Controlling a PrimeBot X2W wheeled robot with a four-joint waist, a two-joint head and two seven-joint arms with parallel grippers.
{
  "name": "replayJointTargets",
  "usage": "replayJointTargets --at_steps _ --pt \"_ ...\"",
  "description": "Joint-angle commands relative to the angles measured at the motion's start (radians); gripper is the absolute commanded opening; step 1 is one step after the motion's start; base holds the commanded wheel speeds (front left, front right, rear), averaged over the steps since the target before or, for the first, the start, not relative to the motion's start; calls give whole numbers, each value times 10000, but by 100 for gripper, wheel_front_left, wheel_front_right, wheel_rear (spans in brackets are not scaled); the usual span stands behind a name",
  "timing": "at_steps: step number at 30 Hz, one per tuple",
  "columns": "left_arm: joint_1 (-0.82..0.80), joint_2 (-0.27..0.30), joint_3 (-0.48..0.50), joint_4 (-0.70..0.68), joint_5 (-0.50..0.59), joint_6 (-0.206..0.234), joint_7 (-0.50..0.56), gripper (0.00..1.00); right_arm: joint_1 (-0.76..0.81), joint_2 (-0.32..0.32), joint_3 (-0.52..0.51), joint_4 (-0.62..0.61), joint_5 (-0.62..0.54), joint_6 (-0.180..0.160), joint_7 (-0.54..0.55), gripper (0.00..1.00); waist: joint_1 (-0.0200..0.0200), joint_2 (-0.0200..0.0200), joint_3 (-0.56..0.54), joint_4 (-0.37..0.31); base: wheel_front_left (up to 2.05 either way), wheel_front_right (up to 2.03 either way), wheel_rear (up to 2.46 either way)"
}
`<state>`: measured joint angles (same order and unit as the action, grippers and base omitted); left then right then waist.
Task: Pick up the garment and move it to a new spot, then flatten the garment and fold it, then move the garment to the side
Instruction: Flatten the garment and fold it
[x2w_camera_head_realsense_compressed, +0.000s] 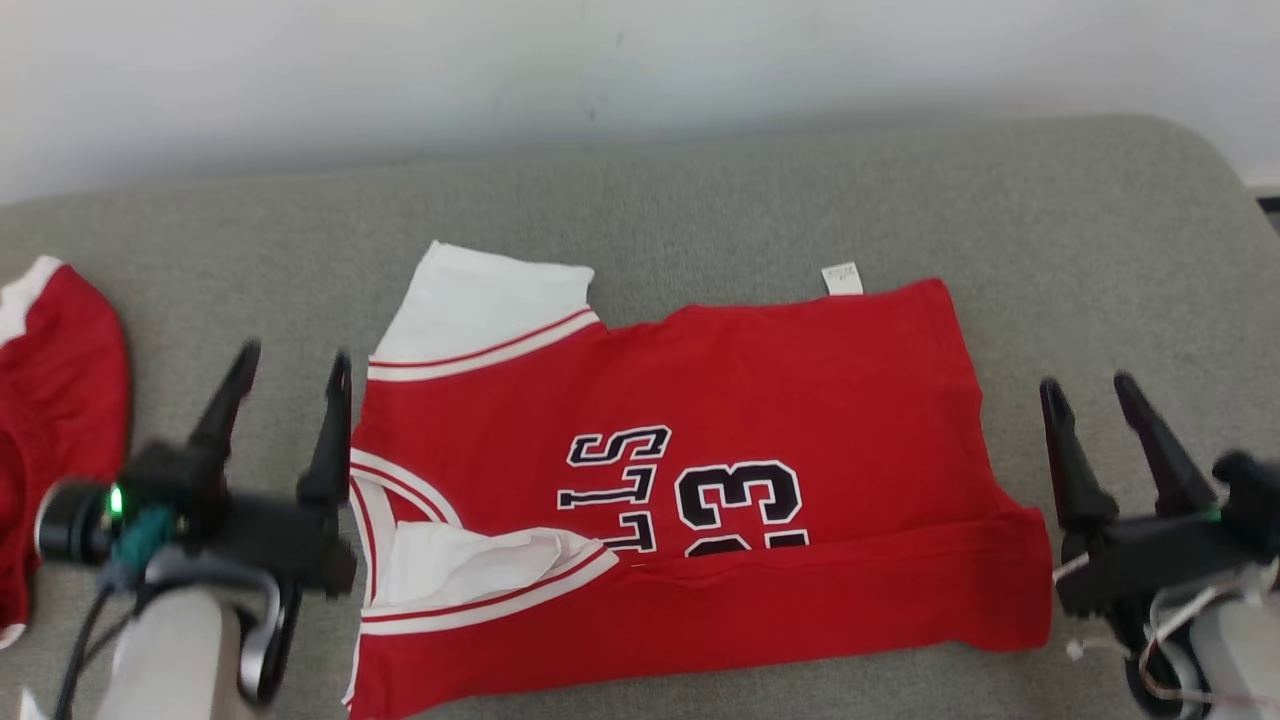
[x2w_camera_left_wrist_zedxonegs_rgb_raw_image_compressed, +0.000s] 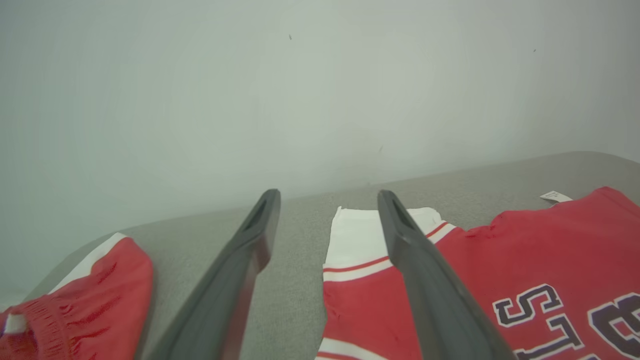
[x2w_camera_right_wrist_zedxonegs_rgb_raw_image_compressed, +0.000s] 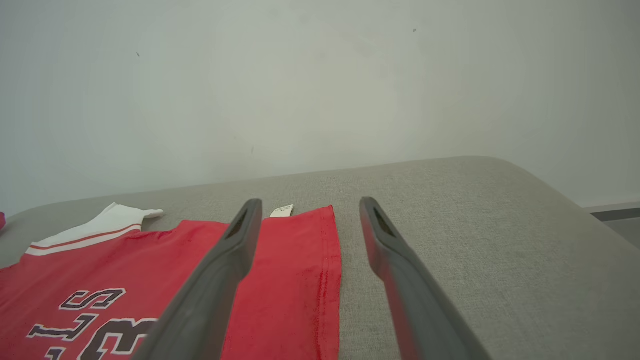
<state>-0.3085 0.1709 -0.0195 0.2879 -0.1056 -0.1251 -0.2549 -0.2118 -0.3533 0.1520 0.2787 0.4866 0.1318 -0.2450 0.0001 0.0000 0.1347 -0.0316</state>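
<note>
As the head camera looks down, the red jersey lies in the middle of the grey fabric-covered tabletop. Its near edge is folded over, half covering the black-and-white lettering and number. A white sleeve with red stripes lies at its far left corner, and a small white label sticks out at the far edge. The left claw hovers just beside the jersey's left side, fingers spread apart and holding nothing. The right claw stands just off the right side, equally spread and empty. A second red garment lies at the tabletop's left end.

From the left wrist, the left claw shows its fingers apart, with bare tabletop and the white sleeve between them. Its right finger does not touch the jersey. The second garment lies to the left, before a pale wall.

From the right wrist, the right claw is wide apart. One finger crosses the jersey and the other is over bare tabletop. The label shows between the fingertips.
</note>
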Motion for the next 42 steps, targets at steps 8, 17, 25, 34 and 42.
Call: replayJointTargets --at_steps 8,17,25,34,42 --pt "-3873 553 -1169 1623 -914 -31 1402 100 -2948 -750 845 1138 771 -25 1152 100 -1 0 2399 -370 0 0 0" --pt "-7214 1394 -3009 3596 -1665 -34 2562 100 -5666 -738 2494 2673 1374 -25 1666 100 -1 0 3702 -854 0 0 0" --pt "-8661 1696 -4035 5612 -2311 -34 3482 100 -7245 -188 3938 4132 2035 -25 1719 100 -1 0 4031 -1193 0 0 0" --pt "-9143 1811 -4749 6607 -2745 -34 3865 100 -8097 53 4956 5147 2804 -25 1493 100 -1 0 4082 -1139 0 0 0" --pt "-9264 1635 -5022 6879 -3433 -36 4312 100 -8527 30 5602 5583 3357 -25 1382 100 -1 0 4069 -1024 0 0 0"
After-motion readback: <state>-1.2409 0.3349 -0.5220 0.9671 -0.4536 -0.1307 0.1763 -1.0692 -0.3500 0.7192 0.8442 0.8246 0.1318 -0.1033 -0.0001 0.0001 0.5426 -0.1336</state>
